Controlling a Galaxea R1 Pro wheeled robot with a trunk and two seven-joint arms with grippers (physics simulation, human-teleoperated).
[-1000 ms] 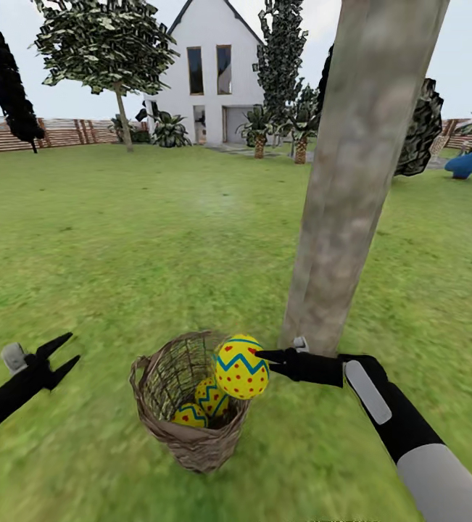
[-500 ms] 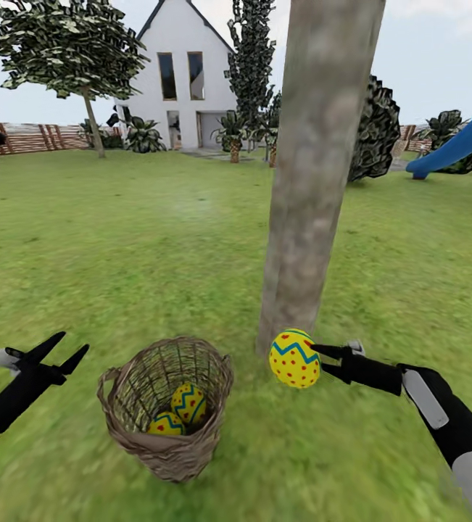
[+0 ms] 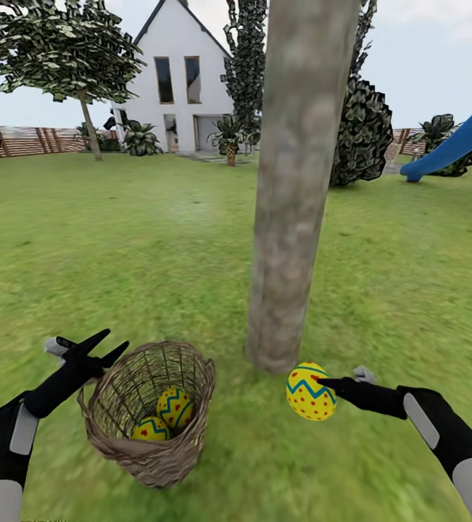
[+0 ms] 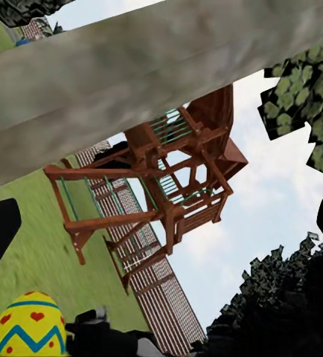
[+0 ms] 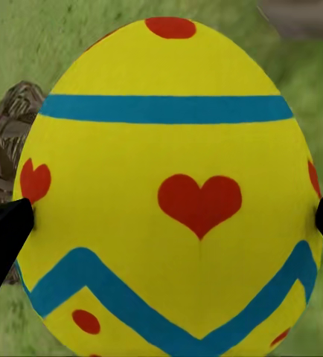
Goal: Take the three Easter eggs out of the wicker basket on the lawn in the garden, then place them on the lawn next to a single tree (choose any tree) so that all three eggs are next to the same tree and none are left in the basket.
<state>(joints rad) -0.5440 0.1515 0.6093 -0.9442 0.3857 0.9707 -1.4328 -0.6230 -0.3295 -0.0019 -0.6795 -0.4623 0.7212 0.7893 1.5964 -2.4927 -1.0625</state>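
My right gripper [image 3: 321,384] is shut on one yellow Easter egg [image 3: 309,392], held low over the lawn [image 3: 156,246] just right of the base of the thick grey-beige tree [image 3: 288,217]. Close up, this egg [image 5: 169,193] shows blue bands and red hearts, with a black fingertip [image 5: 5,230] pressed on each side. The wicker basket [image 3: 119,428] stands upright left of the trunk, with two eggs [image 3: 173,406] [image 3: 151,429] inside. At the basket's left rim my left gripper [image 3: 117,339] hangs open, holding nothing. The left wrist view catches the held egg [image 4: 27,327] and the trunk [image 4: 132,74].
A white gabled house [image 3: 181,80], a leafy tree [image 3: 65,51], dark bushes [image 3: 362,130] and a brown fence [image 3: 32,141] stand far back. A blue slide [image 3: 453,145] is at the far right. A wooden play structure [image 4: 161,186] stands beyond the trunk.
My right gripper has carried the egg from above the basket rightward and down to the trunk's base. The left gripper has come up to the basket's rim. The camera has shifted too.
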